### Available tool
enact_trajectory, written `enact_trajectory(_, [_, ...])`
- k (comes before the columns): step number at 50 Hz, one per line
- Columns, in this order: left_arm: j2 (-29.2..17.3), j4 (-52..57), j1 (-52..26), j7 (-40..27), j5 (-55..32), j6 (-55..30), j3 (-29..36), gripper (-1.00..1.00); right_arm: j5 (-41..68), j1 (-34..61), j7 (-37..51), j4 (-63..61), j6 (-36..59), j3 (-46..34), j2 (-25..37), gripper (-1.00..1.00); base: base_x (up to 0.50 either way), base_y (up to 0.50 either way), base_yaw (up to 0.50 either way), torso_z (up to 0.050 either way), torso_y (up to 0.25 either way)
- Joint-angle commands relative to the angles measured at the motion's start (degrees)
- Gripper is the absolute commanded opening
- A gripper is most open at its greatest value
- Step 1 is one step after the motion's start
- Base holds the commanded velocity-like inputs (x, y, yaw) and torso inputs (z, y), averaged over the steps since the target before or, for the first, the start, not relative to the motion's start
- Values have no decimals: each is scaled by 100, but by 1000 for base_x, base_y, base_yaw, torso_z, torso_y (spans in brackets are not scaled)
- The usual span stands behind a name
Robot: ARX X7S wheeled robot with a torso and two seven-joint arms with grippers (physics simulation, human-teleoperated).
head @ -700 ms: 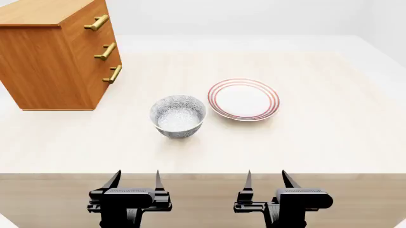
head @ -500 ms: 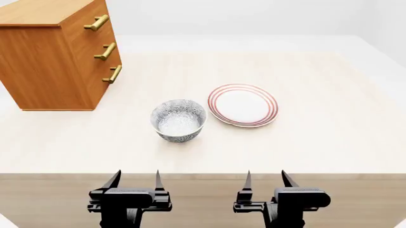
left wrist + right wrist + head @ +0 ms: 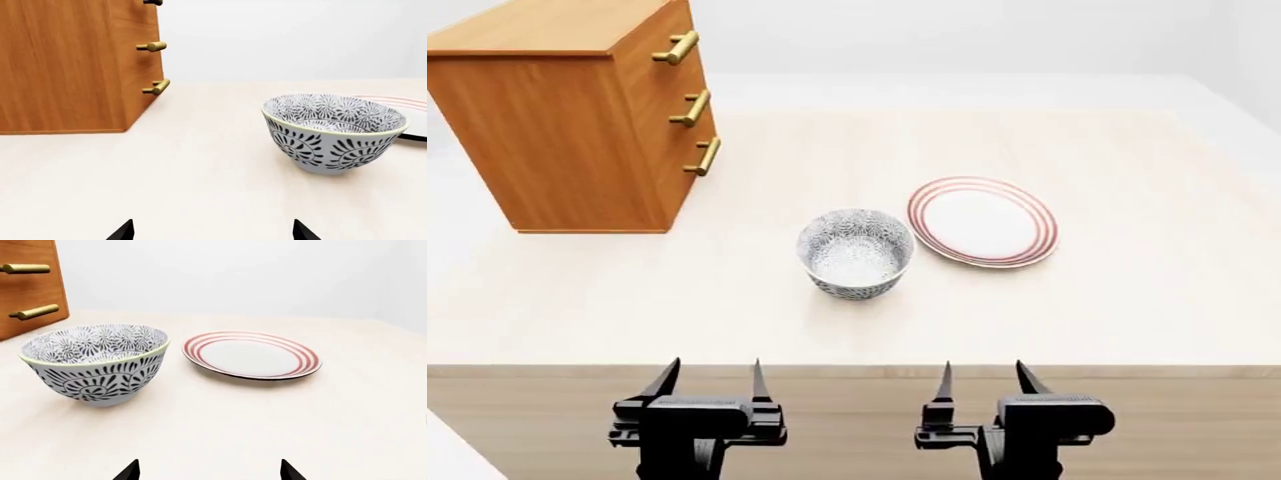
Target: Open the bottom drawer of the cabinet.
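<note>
cabinet [image 3: 73, 65] top cropped in left wrist view, plate [image 3: 407, 112] half behind bowl [image 3: 332, 132]

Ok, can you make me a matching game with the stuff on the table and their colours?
Things:
1. cabinet
2. bowl
3. plate
4. bottom drawer handle

Colours:
A. white with red rings
B. brass gold
C. orange-brown wood
D. white with dark swirly patterns

Pairs: 1-C, 2-D, 3-A, 4-B

No readable text, label, brand, number or sign appears on anything in these views; the surfaces carry only patterns, stripes and wood grain.
</note>
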Motion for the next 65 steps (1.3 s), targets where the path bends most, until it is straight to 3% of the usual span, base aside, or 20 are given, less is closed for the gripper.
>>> enact_trajectory(1, [-68,0,-14,-104,-73,-7,116,100,125,11,47,100,-82,-116,110,100,0,-500,0,0,0])
enact_trajectory(7, [-121,135,-51,-147,-122,-203,159,100,121,6,138,-193,231,-158,170,100,0,0,0,0,0])
enact_trajectory(11, [-261,1351,-710,-276,-104,-1826,143,100,328,520,71,-1878,2588,-118,438,100,0,0,0,0,0])
enact_trajectory(14, [-357,2088,-1215,-304,-177,-2800,97,100,434,909,81,-2712,3635,0,584,100,0,0,0,0,0])
enact_trajectory(18, [-409,2606,-1801,-271,-375,-3653,9,100,394,1339,137,-3208,4261,25,758,100,0,0,0,0,0])
enact_trajectory(35, [-427,2004,-1743,-251,-444,-3148,90,100,354,1328,197,-2947,3840,-4,821,100,487,0,0,0,0])
enact_trajectory(65, [-527,1912,-1706,-366,-500,-2986,223,100,601,1233,182,-2855,3656,42,831,100,500,0,0,0,1])
